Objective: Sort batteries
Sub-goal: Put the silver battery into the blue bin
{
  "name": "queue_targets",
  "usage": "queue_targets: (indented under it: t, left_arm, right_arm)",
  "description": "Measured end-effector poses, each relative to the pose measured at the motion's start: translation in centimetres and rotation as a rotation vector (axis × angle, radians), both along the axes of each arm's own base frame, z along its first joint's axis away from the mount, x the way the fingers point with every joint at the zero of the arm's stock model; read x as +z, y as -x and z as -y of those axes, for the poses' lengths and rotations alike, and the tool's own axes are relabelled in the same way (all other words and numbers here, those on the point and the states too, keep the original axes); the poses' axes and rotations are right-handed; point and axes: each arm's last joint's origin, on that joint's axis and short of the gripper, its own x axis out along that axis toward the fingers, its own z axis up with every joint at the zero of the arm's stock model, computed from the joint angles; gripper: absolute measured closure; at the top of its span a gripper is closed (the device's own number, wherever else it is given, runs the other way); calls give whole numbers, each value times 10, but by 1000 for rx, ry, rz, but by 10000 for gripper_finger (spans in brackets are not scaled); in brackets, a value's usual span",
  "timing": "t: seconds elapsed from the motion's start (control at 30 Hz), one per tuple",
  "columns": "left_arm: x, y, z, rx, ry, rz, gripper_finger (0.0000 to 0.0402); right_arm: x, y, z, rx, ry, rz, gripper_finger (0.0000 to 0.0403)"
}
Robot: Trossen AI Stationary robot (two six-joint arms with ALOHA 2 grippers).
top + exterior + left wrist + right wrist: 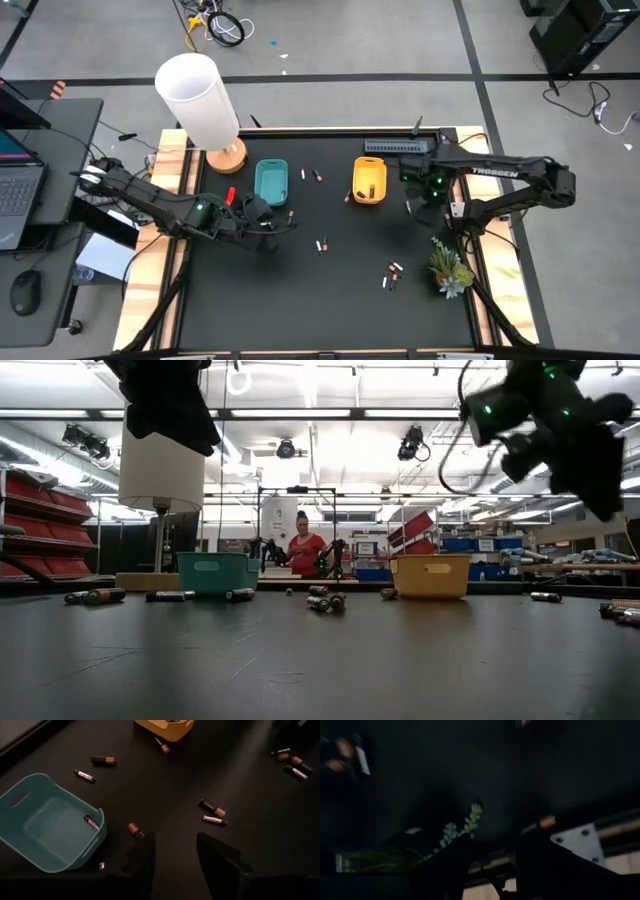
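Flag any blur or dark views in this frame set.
Right wrist view: dark and smeared, only the plant reads clearly. Low view: right arm's gripper motion-blurred, ceiling strip lights glare. Left wrist view: sharp, teal tray and batteries crisp. High view: evenly lit, batteries tiny.

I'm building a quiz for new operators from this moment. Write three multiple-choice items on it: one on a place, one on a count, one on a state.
1. Where does the lamp stand?
A. Beside the teal tray's corner of the table
B. Beside the plant
C. Inside the yellow tray

2. How many batteries lie in the teal tray?
A. None
B. One
C. Five

3. How do the left gripper jaws stand?
A. Apart, holding nothing
B. Clamped on a battery
C. Clamped on a tray

Key: 1 A, the high view shows it there; 2 B, one battery lies inside; 3 A, the gap between them is empty.
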Motion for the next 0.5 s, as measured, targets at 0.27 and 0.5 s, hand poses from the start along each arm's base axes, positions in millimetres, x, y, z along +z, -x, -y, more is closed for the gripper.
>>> queue_targets:
  t: [0.27, 0.5]
  left_arm:
    - [0, 0, 0, -16, -15, -9, 246]
    - [0, 0, 0, -35, -30, -20, 246]
  right_arm:
    - [-25, 8, -2, -68, -11, -61, 170]
    - [-14, 3, -8, -22, 17, -38, 170]
